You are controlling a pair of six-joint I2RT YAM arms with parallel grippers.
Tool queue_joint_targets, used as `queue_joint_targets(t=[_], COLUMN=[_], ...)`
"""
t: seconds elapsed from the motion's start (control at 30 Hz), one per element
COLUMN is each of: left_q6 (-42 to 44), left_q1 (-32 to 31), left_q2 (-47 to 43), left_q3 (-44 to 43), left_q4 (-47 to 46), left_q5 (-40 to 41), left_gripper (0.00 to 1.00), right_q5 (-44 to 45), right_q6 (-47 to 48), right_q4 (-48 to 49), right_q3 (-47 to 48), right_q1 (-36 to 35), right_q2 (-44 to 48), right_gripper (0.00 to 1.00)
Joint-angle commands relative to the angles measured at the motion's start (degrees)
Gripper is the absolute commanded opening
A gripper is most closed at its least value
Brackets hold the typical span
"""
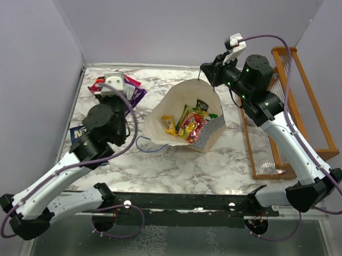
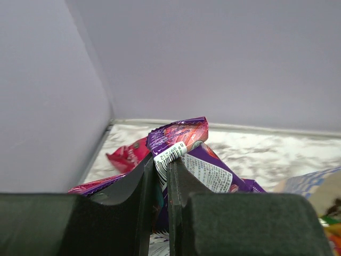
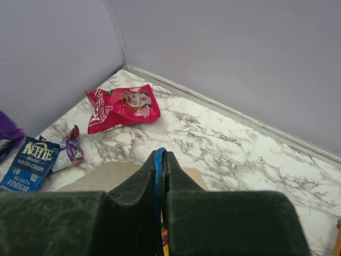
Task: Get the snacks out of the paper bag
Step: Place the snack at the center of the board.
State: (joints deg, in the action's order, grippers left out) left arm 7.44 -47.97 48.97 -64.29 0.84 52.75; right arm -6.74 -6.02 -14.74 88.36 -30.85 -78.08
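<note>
The cream paper bag (image 1: 160, 119) stands open mid-table with several bright snacks (image 1: 191, 124) inside. My right gripper (image 1: 211, 73) hangs over its far rim, shut on the bag's blue cord handle (image 3: 159, 162). My left gripper (image 2: 162, 166) is shut on a purple packet (image 2: 178, 137) near the far left corner, above the table. A pink-red bag (image 3: 122, 106) lies on the marble by that corner. A dark blue chips bag (image 3: 29, 162) and a small purple pack (image 3: 70, 149) lie along the left wall.
An orange wooden rack (image 1: 306, 110) stands along the right side, beside the right arm. Grey walls close the back and both sides. The bag's second blue handle (image 1: 151, 145) trails on the marble in front of it.
</note>
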Motion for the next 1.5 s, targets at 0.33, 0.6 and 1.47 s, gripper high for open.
queue_joint_targets(t=[0.33, 0.6, 1.47], left_q6=[-12.06, -27.81, -44.66], left_q1=[24.39, 38.20, 46.49], left_q2=[7.27, 11.25, 26.07], left_q3=[6.26, 11.56, 17.51], left_q4=[0.28, 11.22, 24.23], left_q5=[-12.61, -26.02, -35.62], left_gripper=[0.00, 0.00, 0.35], right_q5=[-2.49, -3.59, -11.91], right_q6=[-1.23, -1.23, 1.10], right_q4=[5.36, 5.73, 5.91], right_q3=[0.18, 0.08, 2.57], right_q1=[-0.25, -0.26, -0.26], right_q2=[2.96, 2.84, 0.61], right_gripper=[0.02, 0.02, 0.02])
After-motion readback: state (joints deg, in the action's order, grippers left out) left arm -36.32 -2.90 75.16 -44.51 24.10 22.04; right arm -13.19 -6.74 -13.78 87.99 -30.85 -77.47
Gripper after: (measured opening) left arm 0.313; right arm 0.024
